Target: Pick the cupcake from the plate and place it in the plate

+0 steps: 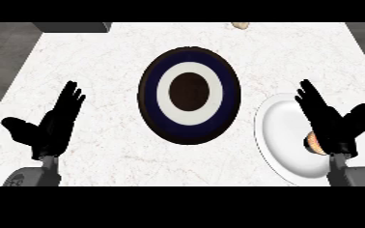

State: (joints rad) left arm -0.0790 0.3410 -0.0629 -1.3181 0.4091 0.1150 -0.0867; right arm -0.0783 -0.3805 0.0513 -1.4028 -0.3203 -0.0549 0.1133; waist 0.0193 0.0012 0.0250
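A white plate [281, 125] lies at the right of the counter. On it sits the cupcake [314, 143], mostly hidden behind my right hand [333, 125], which hovers over the plate with straight fingers, open. In the middle of the counter lies a dark plate [189, 67] with blue and white rings and a brown centre, nothing on it. My left hand [53, 125] rests open at the left, fingers up, well away from both plates.
A small tan object [240, 25] lies at the counter's far edge. A dark grey block [71, 26] stands at the far left corner. The counter's left edge runs diagonally beside my left hand.
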